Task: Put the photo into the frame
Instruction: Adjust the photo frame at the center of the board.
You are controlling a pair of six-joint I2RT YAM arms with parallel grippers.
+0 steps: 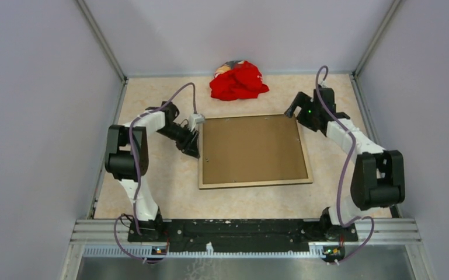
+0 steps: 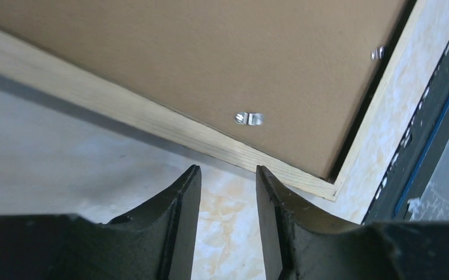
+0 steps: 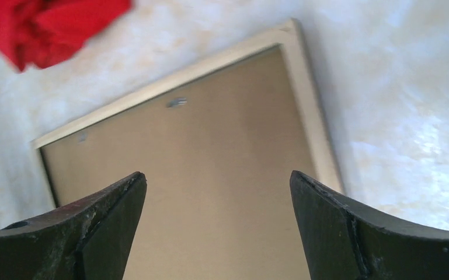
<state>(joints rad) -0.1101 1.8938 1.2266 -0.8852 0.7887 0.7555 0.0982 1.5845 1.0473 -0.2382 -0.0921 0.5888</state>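
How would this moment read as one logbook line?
frame back side up, backing sheet in it | photo not in view | left gripper open, empty, by left edge | right gripper open, over far right corner

Crumpled red cloth (image 1: 238, 81) lies at the table's (image 1: 169, 186) far edge, beyond a brown backing board (image 1: 251, 149).

Plain pale grey walls (image 1: 239, 29) on three sides, metal strips (image 1: 103, 39) up the corners, and a beige marble-look table (image 1: 169, 192), all evenly lit.
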